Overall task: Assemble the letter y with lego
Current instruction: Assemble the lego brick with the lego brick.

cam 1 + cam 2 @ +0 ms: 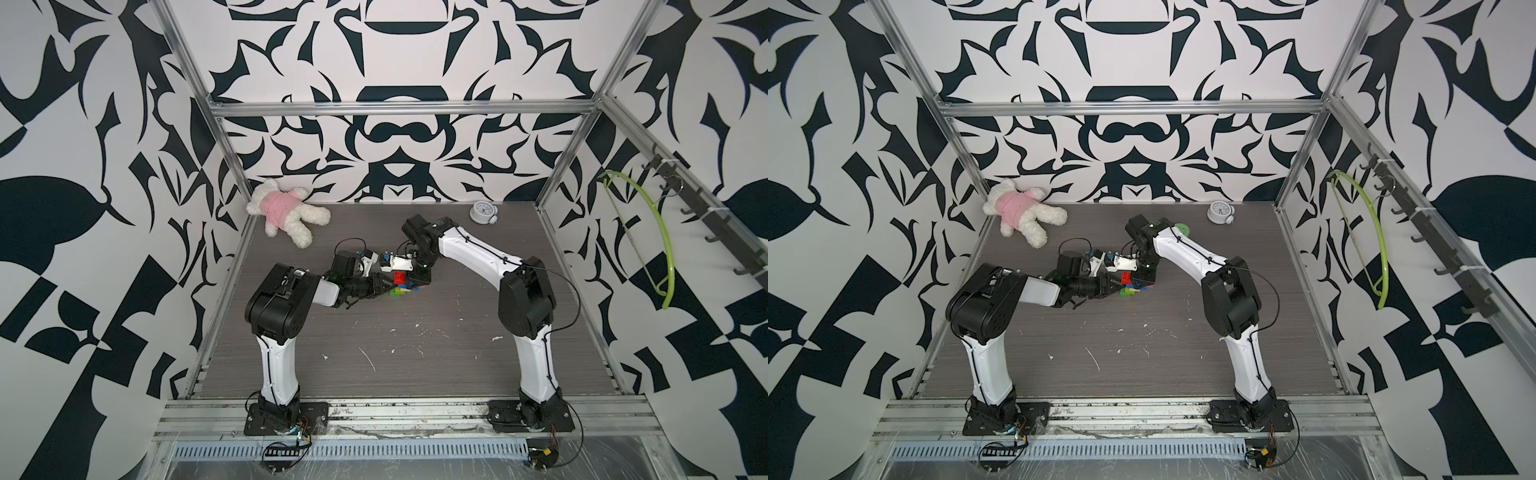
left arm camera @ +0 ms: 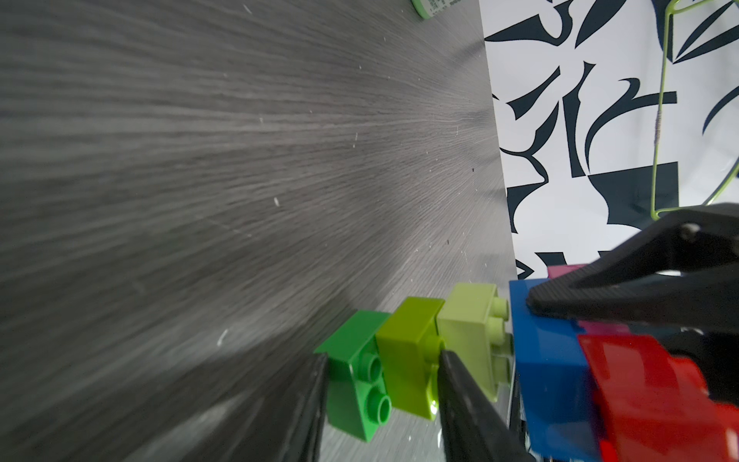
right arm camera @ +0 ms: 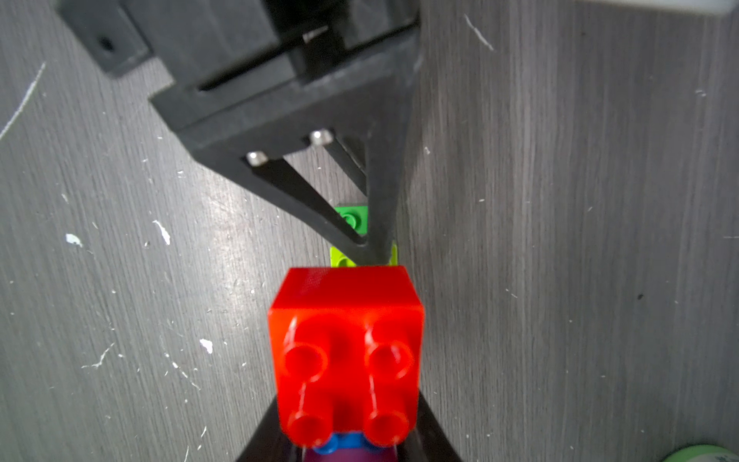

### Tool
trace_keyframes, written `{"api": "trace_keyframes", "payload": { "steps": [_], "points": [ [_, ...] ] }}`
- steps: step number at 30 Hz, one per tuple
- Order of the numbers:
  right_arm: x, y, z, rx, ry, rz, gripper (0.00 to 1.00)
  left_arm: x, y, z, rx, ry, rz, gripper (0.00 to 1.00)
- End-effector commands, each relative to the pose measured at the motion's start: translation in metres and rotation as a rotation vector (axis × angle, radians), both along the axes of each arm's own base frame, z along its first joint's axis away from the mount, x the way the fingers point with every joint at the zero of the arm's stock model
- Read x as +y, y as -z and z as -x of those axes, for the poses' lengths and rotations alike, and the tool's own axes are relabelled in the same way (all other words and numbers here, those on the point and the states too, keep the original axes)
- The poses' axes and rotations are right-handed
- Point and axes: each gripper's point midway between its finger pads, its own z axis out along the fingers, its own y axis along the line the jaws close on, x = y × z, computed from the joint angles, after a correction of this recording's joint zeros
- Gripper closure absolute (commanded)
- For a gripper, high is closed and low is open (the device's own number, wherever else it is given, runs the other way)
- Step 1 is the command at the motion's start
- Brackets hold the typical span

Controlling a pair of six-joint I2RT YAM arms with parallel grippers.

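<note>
The letter y lies on its side low over the table in both top views, its red brick uppermost. In the left wrist view the stem runs green, lime, paler lime, then the blue crossbar, with pink and red beyond. My left gripper is shut on the green and lime bricks, one finger pressed between the two limes. My right gripper is shut on the top end, where the red brick hides most of the blue and pink.
A plush toy lies at the back left and a small clock at the back right. A round green tub stands behind the right arm. A green hanger hangs on the right wall.
</note>
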Motion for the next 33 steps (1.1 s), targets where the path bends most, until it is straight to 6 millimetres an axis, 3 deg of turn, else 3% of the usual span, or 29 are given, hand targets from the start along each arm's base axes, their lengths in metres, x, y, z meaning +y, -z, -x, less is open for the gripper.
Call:
{"api": "trace_keyframes", "payload": {
  "steps": [1,20,33],
  "points": [
    [-0.001,-0.006,0.004,-0.001,-0.012,0.003,0.88,0.082,0.135,0.083,0.459,-0.147,-0.456,0.53],
    [0.011,0.001,-0.001,-0.049,-0.080,0.017,0.88,0.082,0.136,0.083,0.460,-0.147,-0.457,0.53],
    [0.007,0.012,0.001,-0.052,-0.118,0.080,0.88,0.082,0.136,0.083,0.461,-0.146,-0.458,0.53]
  ]
}}
